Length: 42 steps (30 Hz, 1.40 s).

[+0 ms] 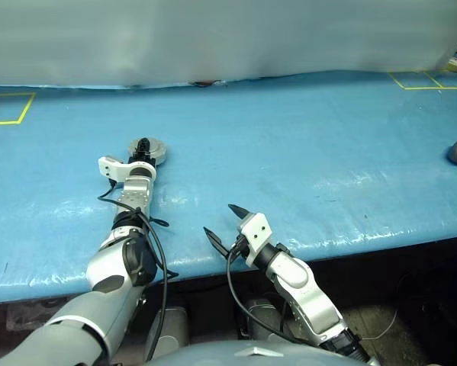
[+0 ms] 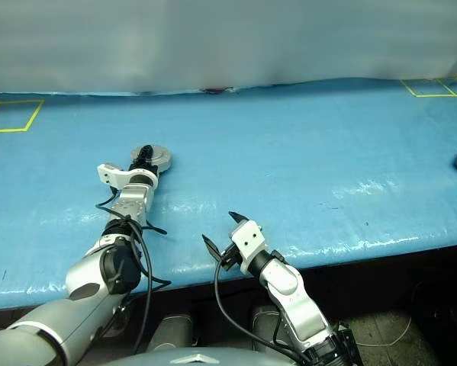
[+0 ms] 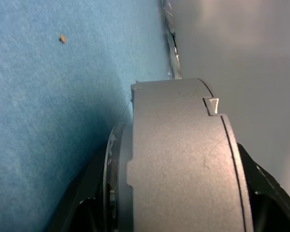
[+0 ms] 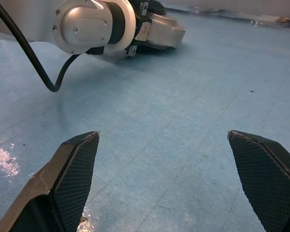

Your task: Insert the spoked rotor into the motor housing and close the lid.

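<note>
Reaching out over the blue desk [image 1: 304, 152], the left end effector [image 1: 142, 146] sits right at the housing [image 1: 153, 150], fingers either side of its rim, though a firm clamp can't be told. It looks a rigid, smooth metal piece, likely weighty and slippery; the rim seems the best hold. The right end effector [image 1: 222, 223] hangs spread wide near the desk's front edge, open room all around.

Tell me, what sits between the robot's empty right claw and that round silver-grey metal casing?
Nothing but bare blue table cover separates the right gripper from the round silver-grey motor housing, as both eye views show.
</note>
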Available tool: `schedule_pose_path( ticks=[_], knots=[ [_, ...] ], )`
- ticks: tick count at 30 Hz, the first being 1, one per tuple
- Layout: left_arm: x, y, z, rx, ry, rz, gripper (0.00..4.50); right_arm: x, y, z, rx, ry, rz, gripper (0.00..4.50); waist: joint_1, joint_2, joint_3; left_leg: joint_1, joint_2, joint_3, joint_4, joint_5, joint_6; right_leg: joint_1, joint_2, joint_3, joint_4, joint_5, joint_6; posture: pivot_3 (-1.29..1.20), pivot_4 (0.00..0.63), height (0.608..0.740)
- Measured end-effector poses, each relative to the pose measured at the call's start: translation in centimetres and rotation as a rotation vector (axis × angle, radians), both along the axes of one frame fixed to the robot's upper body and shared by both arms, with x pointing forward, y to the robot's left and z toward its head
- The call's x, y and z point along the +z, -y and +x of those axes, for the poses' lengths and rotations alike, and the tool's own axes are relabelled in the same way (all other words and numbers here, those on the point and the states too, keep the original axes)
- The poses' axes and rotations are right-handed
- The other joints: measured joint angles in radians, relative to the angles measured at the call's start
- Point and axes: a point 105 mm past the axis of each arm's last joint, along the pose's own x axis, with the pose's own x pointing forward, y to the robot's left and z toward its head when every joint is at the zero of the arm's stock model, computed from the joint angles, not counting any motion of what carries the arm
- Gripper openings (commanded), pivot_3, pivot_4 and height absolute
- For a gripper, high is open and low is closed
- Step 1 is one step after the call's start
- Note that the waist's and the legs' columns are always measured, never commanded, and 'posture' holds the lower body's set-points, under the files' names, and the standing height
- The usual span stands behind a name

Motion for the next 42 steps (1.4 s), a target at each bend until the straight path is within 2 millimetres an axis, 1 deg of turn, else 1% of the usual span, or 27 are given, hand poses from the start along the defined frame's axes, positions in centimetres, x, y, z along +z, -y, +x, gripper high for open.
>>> schedule_pose_path(
  ticks=[2, 3, 4, 7, 10, 13, 15, 16, 20, 24, 25, 27, 29, 31, 32, 35, 37, 38, 39, 42],
  knots=[
    [0.3, -0.1, 0.1, 0.004, 0.0, 0.002, 3.95, -0.1, -0.1, 0.0, 0.002, -0.002, 0.0, 4.5, -0.002, 0.0, 0.0, 0.001, 0.0, 0.0, 0.0, 0.0, 0.0, 0.001, 0.0, 0.0, 0.001, 0.0, 0.0, 0.0, 0.15, 0.74],
    [0.4, -0.2, 0.2, 0.003, -0.004, 0.01, 4.31, -0.1, -0.2, 0.0, 0.003, -0.003, 0.001, 4.5, -0.003, 0.001, -0.001, 0.002, 0.0, 0.0, 0.0, 0.0, 0.0, 0.002, 0.0, 0.0, 0.001, 0.0, 0.0, 0.0, 0.15, 0.74],
    [0.4, -0.2, 0.2, 0.003, -0.01, 0.021, 4.48, -0.1, -0.2, 0.0, 0.003, -0.003, 0.002, 4.5, -0.005, 0.002, -0.001, 0.004, 0.0, 0.0, 0.0, 0.0, 0.0, 0.004, 0.0, 0.0, 0.001, 0.0, 0.0, 0.0, 0.15, 0.74],
    [0.1, -0.8, -0.1, 0.004, -0.035, 0.042, 4.48, -0.2, -0.3, 0.0, 0.003, -0.006, 0.001, 4.5, -0.015, 0.004, -0.003, 0.009, 0.0, 0.002, -0.001, 0.0, 0.0, 0.007, 0.0, 0.002, 0.001, 0.0, 0.0, 0.0, 0.15, 0.74],
    [-0.8, -2.0, -1.2, 0.003, -0.063, 0.075, 4.48, -0.3, -0.4, 0.1, 0.002, -0.01, 0.002, 4.5, -0.034, 0.005, -0.004, 0.019, 0.001, 0.004, -0.004, 0.0, -0.001, 0.014, 0.0, 0.003, 0.001, -0.001, -0.002, 0.0, 0.15, 0.74],
    [-1.4, -2.8, -2.3, 0.005, -0.088, 0.093, 4.48, -0.3, -0.4, 0.1, 0.002, -0.012, 0.0, 4.5, -0.045, 0.008, -0.009, 0.022, 0.002, 0.006, -0.008, -0.001, -0.001, 0.015, 0.0, 0.005, 0.001, -0.002, -0.003, 0.0, 0.15, 0.74],
    [-2.0, -3.4, -3.8, 0.008, -0.103, 0.112, 4.48, -0.4, -0.5, 0.1, 0.004, -0.018, -0.002, 4.5, -0.052, 0.008, -0.011, 0.032, 0.002, 0.011, -0.015, -0.001, -0.002, 0.02, -0.001, 0.009, 0.001, -0.003, -0.005, 0.0, 0.15, 0.74],
    [-2.3, -3.6, -4.6, 0.009, -0.113, 0.12, 4.48, -0.4, -0.5, 0.1, 0.006, -0.02, -0.003, 4.5, -0.054, 0.008, -0.014, 0.034, 0.002, 0.013, -0.017, -0.002, -0.003, 0.021, 0.0, 0.01, 0.001, -0.004, -0.006, 0.0, 0.15, 0.74],
    [-3.0, -4.1, -7.6, -0.029, -0.125, 0.157, 4.48, -0.3, -0.5, 0.2, 0.011, -0.02, -0.004, 4.5, -0.06, 0.013, -0.026, 0.036, 0.003, 0.013, -0.019, -0.003, -0.005, 0.02, 0.002, 0.011, 0.001, -0.007, -0.008, 0.0, 0.15, 0.74],
    [-3.7, -4.1, -10.6, -0.116, -0.148, 0.265, 4.48, -0.3, -0.5, 0.2, 0.018, -0.021, -0.003, 4.5, -0.064, 0.017, -0.032, 0.037, 0.003, 0.014, -0.02, -0.004, -0.005, 0.02, 0.001, 0.013, 0.001, -0.012, -0.013, 0.0, 0.15, 0.74],
    [-3.8, -4.0, -11.7, -0.158, -0.154, 0.326, 4.48, -0.3, -0.5, 0.2, 0.022, -0.022, 0.0, 4.5, -0.065, 0.017, -0.032, 0.037, 0.003, 0.015, -0.02, -0.004, -0.005, 0.02, 0.001, 0.014, 0.001, -0.012, -0.013, 0.0, 0.15, 0.74],
    [-3.9, -3.8, -12.8, -0.209, -0.151, 0.385, 4.48, -0.3, -0.4, 0.2, 0.025, -0.024, -0.002, 4.5, -0.063, 0.017, -0.032, 0.037, 0.003, 0.015, -0.019, -0.004, -0.006, 0.019, 0.001, 0.014, 0.001, -0.012, -0.013, 0.0, 0.15, 0.74],
    [-4.0, -3.5, -14.1, -0.296, -0.157, 0.532, 4.48, -0.3, -0.2, 0.3, 0.02, -0.024, 0.0, 4.5, -0.061, 0.016, -0.031, 0.037, 0.003, 0.015, -0.019, -0.004, -0.006, 0.018, 0.001, 0.015, 0.001, -0.012, -0.014, 0.0, 0.15, 0.74],
    [-4.1, -3.1, -15.5, -0.393, -0.158, 0.736, 4.48, -0.3, 0.2, 0.5, 0.009, -0.025, 0.002, 4.5, -0.06, 0.016, -0.031, 0.036, 0.003, 0.015, -0.02, -0.005, -0.006, 0.014, 0.0, 0.015, 0.0, -0.012, -0.014, 0.0, 0.15, 0.74],
    [-4.2, -2.7, -16.0, -0.421, -0.146, 0.806, 4.48, -0.3, 0.4, 0.5, 0.002, -0.027, 0.003, 4.5, -0.057, 0.015, -0.03, 0.035, 0.003, 0.016, -0.02, -0.005, -0.006, 0.013, -0.001, 0.015, 0.0, -0.012, -0.014, 0.0, 0.15, 0.74],
    [-4.1, -2.0, -16.9, -0.455, -0.096, 0.967, 4.48, -0.3, 0.8, 0.7, -0.013, -0.03, 0.012, 4.5, -0.048, 0.011, -0.028, 0.031, 0.003, 0.017, -0.021, -0.005, -0.006, 0.006, -0.001, 0.016, 0.0, -0.012, -0.014, 0.0, 0.15, 0.74],
    [-4.1, -1.7, -17.6, -0.459, -0.067, 1.1, 4.48, -0.1, 1.4, 1.0, -0.034, -0.029, 0.022, 4.5, -0.04, 0.008, -0.026, 0.026, 0.003, 0.018, -0.022, -0.005, -0.006, 0.004, -0.001, 0.017, 0.0, -0.012, -0.015, 0.0, 0.15, 0.74],
    [-4.1, -1.6, -17.7, -0.457, -0.058, 1.134, 4.48, -0.1, 1.6, 1.1, -0.041, -0.028, 0.023, 4.5, -0.036, 0.007, -0.025, 0.023, 0.003, 0.018, -0.021, -0.005, -0.006, 0.003, -0.001, 0.016, 0.001, -0.012, -0.015, 0.0, 0.15, 0.74],
    [-3.9, -1.6, -17.9, -0.443, -0.041, 1.189, 4.48, -0.1, 1.9, 1.2, -0.052, -0.026, 0.023, 4.5, -0.032, 0.007, -0.025, 0.018, 0.004, 0.017, -0.021, -0.004, -0.006, -0.002, -0.001, 0.015, 0.001, -0.012, -0.015, 0.0, 0.15, 0.74],
    [-3.0, -1.4, -18.0, -0.396, 0.017, 1.31, 4.48, -0.1, 2.6, 1.5, -0.074, -0.022, 0.011, 4.5, -0.023, 0.005, -0.023, 0.015, 0.004, 0.017, -0.021, -0.005, -0.005, -0.004, -0.001, 0.015, 0.0, -0.012, -0.015, 0.0, 0.15, 0.74]
  ],
)
